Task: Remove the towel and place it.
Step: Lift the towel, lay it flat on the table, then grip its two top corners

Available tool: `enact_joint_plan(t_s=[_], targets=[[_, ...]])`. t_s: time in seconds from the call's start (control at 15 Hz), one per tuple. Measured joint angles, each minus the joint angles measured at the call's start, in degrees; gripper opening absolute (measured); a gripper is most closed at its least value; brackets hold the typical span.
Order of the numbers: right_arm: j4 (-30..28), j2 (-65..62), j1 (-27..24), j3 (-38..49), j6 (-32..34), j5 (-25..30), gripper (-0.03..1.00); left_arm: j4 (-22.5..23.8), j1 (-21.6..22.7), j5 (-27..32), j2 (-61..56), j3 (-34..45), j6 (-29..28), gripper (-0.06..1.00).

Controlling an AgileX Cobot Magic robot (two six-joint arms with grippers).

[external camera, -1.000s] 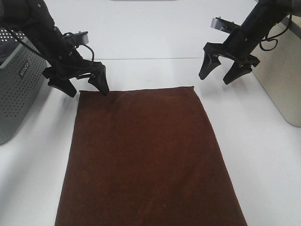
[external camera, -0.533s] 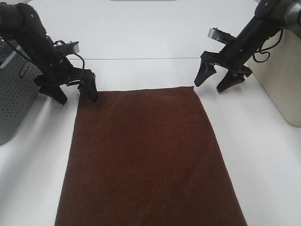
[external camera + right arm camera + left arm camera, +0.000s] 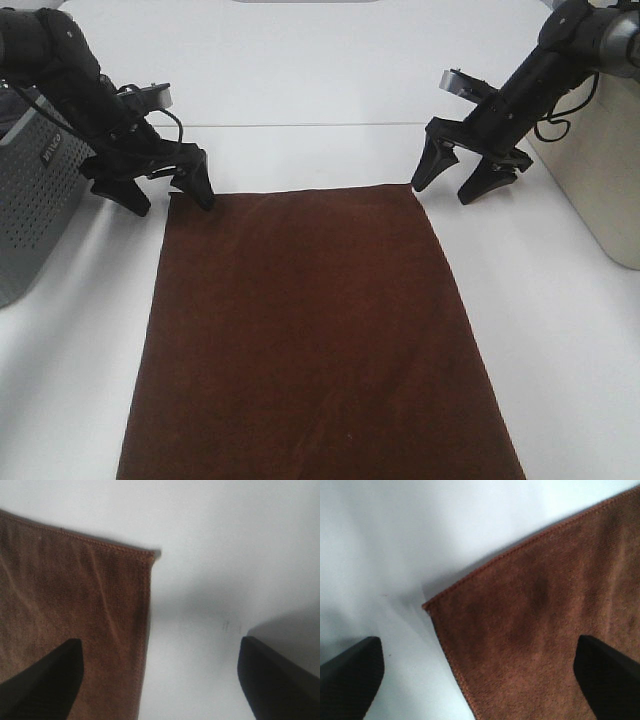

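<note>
The maroon towel [image 3: 310, 330] lies flat on the white table, reaching from the near edge to the middle. My left gripper [image 3: 170, 203] is open and straddles the towel's far left corner, one finger [image 3: 200, 188] over the cloth and the other off it. The left wrist view shows that towel corner [image 3: 530, 630] between the open left gripper [image 3: 480, 680] fingers. My right gripper [image 3: 443, 190] is open just beyond the far right corner. In the right wrist view the towel [image 3: 75, 605] lies under one finger [image 3: 45, 680] of the right gripper [image 3: 160, 680]. Nothing is held.
A grey perforated box [image 3: 30, 200] stands at the left edge, close behind the left arm. A beige box [image 3: 600, 170] stands at the right edge beside the right arm. The white table [image 3: 320, 80] extends past the towel.
The right gripper has come down and slightly left toward the towel's far right corner. The left gripper has shifted a little left at the far left corner. Both stayed open; the towel has not moved.
</note>
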Motion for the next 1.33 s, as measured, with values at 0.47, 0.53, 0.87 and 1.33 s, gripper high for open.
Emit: enact_joint_plan(t_s=[0.47, 0.53, 0.87, 1.33], targets=[[0.0, 0.1, 0.0, -0.1, 0.0, -0.6, 0.82, 1.4, 0.0, 0.0, 0.0, 0.0, 0.0, 0.96], [0.0, 0.1, 0.0, -0.1, 0.0, -1.9, 0.82, 1.7, 0.0, 0.0, 0.0, 0.0, -0.1, 0.96], [1.9, 0.2, 0.0, -0.1, 0.1, -4.1, 0.81, 1.3, 0.0, -0.2, 0.6, -0.3, -3.0, 0.92], [-1.4, 0.3, 6.5, -0.1, 1.3, -8.9, 0.75, -3.7, -3.2, -0.3, 1.4, -0.7, -3.4, 0.84]])
